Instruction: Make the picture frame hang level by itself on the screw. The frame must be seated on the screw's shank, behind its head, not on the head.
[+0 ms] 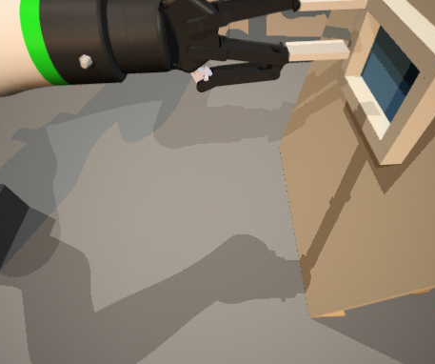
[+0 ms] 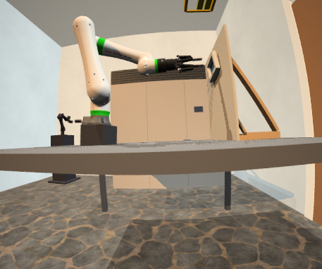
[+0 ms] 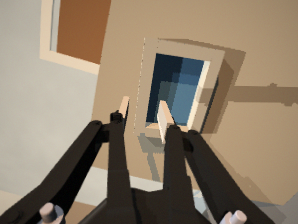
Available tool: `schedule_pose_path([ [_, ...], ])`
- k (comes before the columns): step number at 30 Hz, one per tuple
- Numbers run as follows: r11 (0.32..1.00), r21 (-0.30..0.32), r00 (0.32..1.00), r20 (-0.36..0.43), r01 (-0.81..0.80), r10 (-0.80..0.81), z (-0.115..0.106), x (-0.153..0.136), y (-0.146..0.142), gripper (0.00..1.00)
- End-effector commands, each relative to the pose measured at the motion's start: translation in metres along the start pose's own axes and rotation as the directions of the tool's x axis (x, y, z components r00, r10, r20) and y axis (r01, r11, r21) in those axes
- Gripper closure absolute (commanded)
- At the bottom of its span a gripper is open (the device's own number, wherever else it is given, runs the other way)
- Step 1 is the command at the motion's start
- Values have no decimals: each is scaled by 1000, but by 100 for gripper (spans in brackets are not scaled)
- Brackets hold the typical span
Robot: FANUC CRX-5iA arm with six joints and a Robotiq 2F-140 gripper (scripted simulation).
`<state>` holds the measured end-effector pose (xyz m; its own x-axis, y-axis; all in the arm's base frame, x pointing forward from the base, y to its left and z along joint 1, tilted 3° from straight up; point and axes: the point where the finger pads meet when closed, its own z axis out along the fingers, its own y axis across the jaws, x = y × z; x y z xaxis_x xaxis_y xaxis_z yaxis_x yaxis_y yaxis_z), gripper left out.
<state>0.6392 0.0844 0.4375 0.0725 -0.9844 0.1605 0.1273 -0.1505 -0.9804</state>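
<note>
The picture frame (image 1: 394,81) has pale wooden rails around a blue picture and sits high on the tan upright board (image 1: 380,224). It also shows in the exterior view (image 2: 213,67) and in the wrist view (image 3: 177,92). My gripper (image 1: 356,27) is at the frame's near corner. In the wrist view the gripper (image 3: 144,114) has its two pale pads on either side of one side rail, one outside the frame and one over the blue picture. Gaps show between the pads and the rail, so the gripper is partly open and holds nothing. The screw is hidden behind the frame.
The board leans on an orange brace (image 2: 260,105) at the table's right end. The arm's dark base block (image 2: 98,134) stands at the left. A large tan cabinet (image 2: 161,109) is behind the table. A brown wall panel (image 3: 82,27) lies left of the board in the wrist view.
</note>
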Motion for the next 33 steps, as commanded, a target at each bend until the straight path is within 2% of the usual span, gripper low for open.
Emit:
schedule_pose_path([
  [1,1000,1,1000,0,0,0,3,0,0,71],
  [33,1000,1,1000,0,0,0,50,0,0,71],
])
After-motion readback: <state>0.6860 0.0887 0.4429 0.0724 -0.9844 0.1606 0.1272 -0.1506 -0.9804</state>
